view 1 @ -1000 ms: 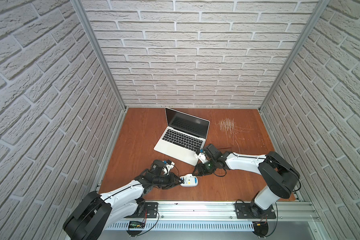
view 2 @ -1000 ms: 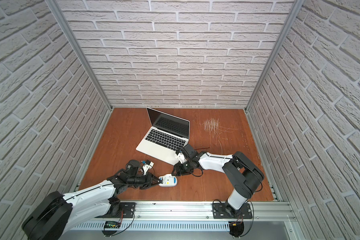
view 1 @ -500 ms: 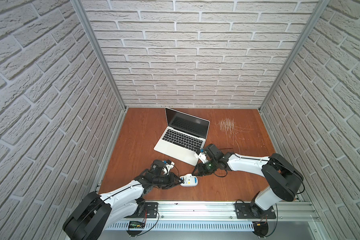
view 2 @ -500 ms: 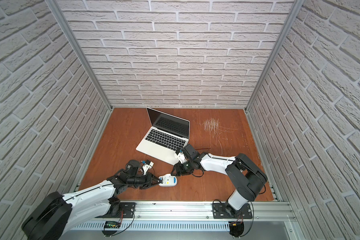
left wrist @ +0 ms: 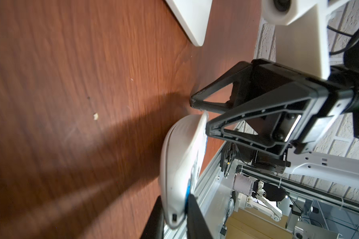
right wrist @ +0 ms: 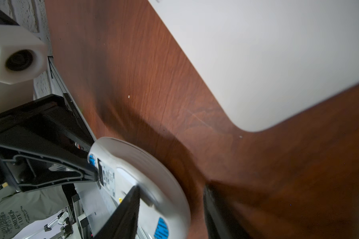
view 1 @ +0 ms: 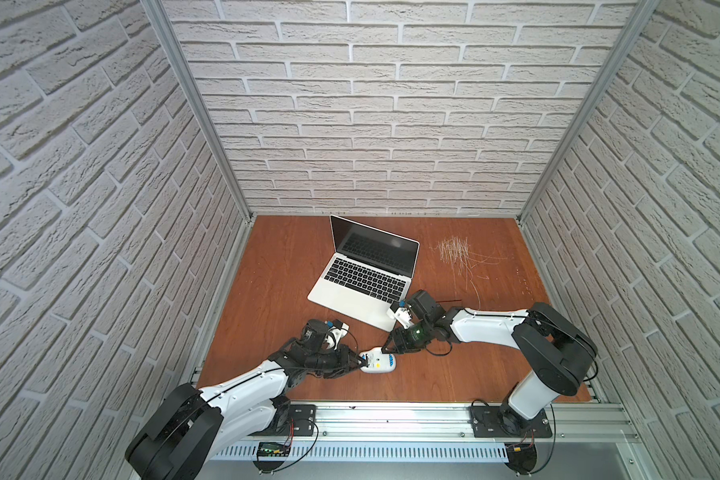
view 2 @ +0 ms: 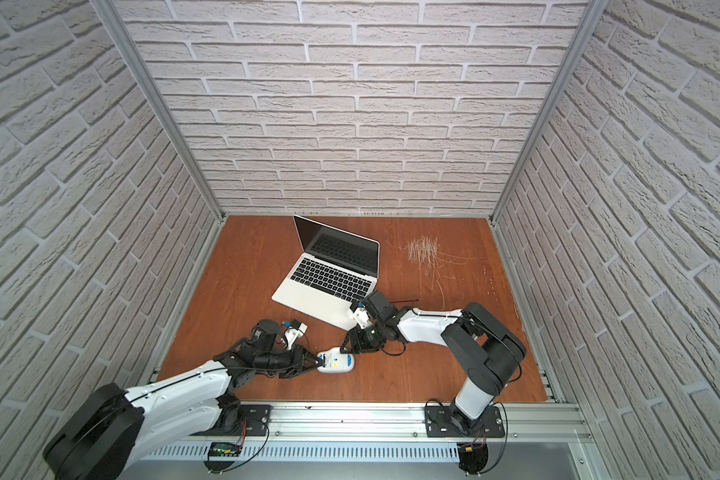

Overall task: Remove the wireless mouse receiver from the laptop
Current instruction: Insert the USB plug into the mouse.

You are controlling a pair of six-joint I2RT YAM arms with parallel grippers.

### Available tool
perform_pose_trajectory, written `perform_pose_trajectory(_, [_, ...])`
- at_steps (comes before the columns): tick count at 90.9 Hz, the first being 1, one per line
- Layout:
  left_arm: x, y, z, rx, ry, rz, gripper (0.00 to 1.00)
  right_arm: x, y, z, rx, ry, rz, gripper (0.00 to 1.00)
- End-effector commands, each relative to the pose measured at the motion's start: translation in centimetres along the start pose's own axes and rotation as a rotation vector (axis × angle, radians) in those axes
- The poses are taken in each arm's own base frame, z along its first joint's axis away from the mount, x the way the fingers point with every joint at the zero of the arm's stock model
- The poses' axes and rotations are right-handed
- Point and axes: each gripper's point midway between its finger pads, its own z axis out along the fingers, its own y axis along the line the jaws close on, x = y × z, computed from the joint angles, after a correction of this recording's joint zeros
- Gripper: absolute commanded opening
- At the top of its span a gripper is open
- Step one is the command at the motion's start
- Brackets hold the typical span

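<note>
The silver laptop point(view 1: 362, 282) point(view 2: 329, 278) stands open mid-table. A white mouse point(view 1: 378, 360) point(view 2: 336, 360) lies underside up near the front edge. My left gripper point(view 1: 360, 363) point(left wrist: 175, 209) is shut on one end of the mouse point(left wrist: 180, 165). My right gripper point(view 1: 389, 347) point(right wrist: 172, 189) is open astride the other end, one finger over the underside and the other beside the shell. In the right wrist view a small blurred greyish stub point(right wrist: 150, 198) sits on the mouse's underside at that finger's tip. It looks like the wireless mouse receiver.
Pale scratch marks point(view 1: 454, 253) scar the wooden table point(view 1: 275, 270) right of the laptop. Brick-patterned walls close in three sides. An aluminium rail point(view 1: 391, 415) with both arm bases runs along the front. The laptop's near corner point(right wrist: 278, 62) lies close to my right gripper.
My right gripper's jaws have closed in a little around the mouse's end. The left gripper and the mouse have stayed where they were.
</note>
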Motion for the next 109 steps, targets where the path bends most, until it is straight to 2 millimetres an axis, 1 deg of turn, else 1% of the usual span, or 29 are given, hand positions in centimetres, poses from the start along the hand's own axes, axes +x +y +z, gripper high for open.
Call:
perform_pose_trajectory(1, [-0.2,0.1,-0.1,-0.002,-0.018,0.022,0.00,1.3,-2.7,1.1,0.101,0.036,0.070,0.48])
perform_pose_trajectory(13, [-0.2,0.1,-0.2,-0.001,-0.021,0.023,0.00,1.5,-3.1,0.9,0.117,0.037,0.066,0.45])
perform_pose_trajectory(26, [-0.1,0.3,-0.2,-0.005,-0.020,0.020,0.00,1.8,-3.3,0.5,0.129,0.033,0.054,0.45])
perform_pose_trajectory(44, [0.0,0.4,-0.2,-0.006,-0.021,0.020,0.00,2.5,-4.0,0.5,0.149,0.052,0.052,0.45])
perform_pose_trajectory(55, [-0.1,0.3,-0.2,-0.007,-0.023,0.020,0.00,2.6,-4.6,0.4,0.177,0.048,0.043,0.42])
perform_pose_trajectory(74, [-0.1,0.4,-0.2,-0.011,-0.025,0.018,0.00,2.1,-4.3,-0.2,0.166,0.028,0.040,0.40])
perform_pose_trajectory(78, [-0.2,0.3,-0.3,-0.009,-0.029,0.020,0.00,1.7,-3.8,-0.6,0.148,0.011,0.037,0.43])
perform_pose_trajectory(84, [-0.4,0.0,-0.4,0.001,-0.038,0.027,0.00,1.0,-3.0,-1.5,0.124,-0.027,0.037,0.53])
perform_pose_trajectory(89, [-0.6,-0.6,-0.6,0.013,-0.050,0.037,0.00,0.4,-2.1,-2.3,0.097,-0.057,0.026,0.58])
perform_pose_trajectory(100, [-1.5,-2.5,-1.5,0.050,-0.099,0.087,0.00,-0.8,-0.8,-4.5,0.036,-0.129,0.021,0.63])
perform_pose_trajectory(109, [-2.1,-4.3,-2.4,0.094,-0.143,0.137,0.00,-1.0,-0.1,-5.3,-0.054,-0.151,0.052,0.65])
